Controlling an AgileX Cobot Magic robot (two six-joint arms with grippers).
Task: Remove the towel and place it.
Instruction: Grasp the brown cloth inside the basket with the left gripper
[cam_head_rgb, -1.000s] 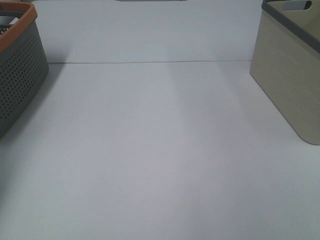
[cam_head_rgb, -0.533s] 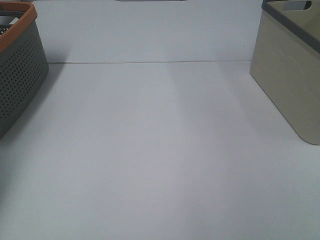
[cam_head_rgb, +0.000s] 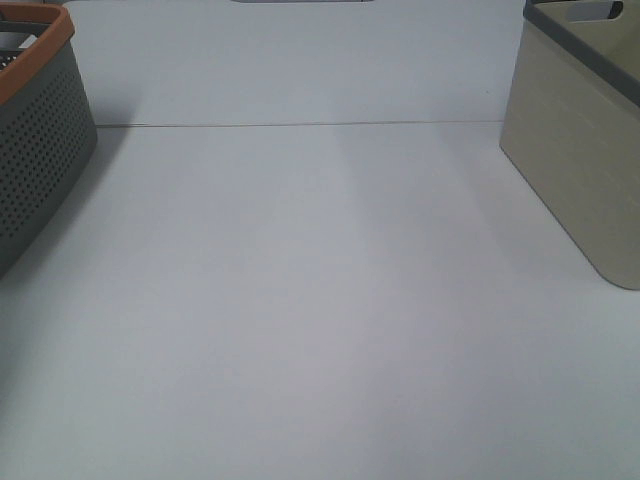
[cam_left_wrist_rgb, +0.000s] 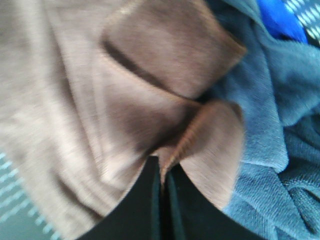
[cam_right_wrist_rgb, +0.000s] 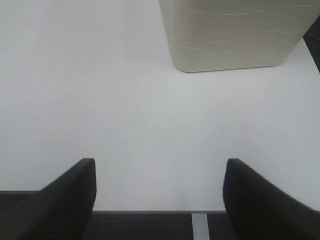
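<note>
The towel (cam_left_wrist_rgb: 150, 85) shows only in the left wrist view, as a brown, crumpled soft cloth with hemmed edges. My left gripper (cam_left_wrist_rgb: 161, 172) is shut on a fold of its hem, the two dark fingers pressed together. The towel lies on blue-grey cloths (cam_left_wrist_rgb: 280, 125). No white tag shows. My right gripper (cam_right_wrist_rgb: 159, 200) is open and empty above the near edge of the white table (cam_right_wrist_rgb: 125, 100). Neither gripper nor the towel shows in the exterior high view.
A grey perforated basket with an orange rim (cam_head_rgb: 35, 130) stands at the far left. A beige bin with a grey rim (cam_head_rgb: 580, 150) stands at the right and also shows in the right wrist view (cam_right_wrist_rgb: 235, 32). A bright blue cloth (cam_left_wrist_rgb: 280, 17) lies beside the blue-grey ones.
</note>
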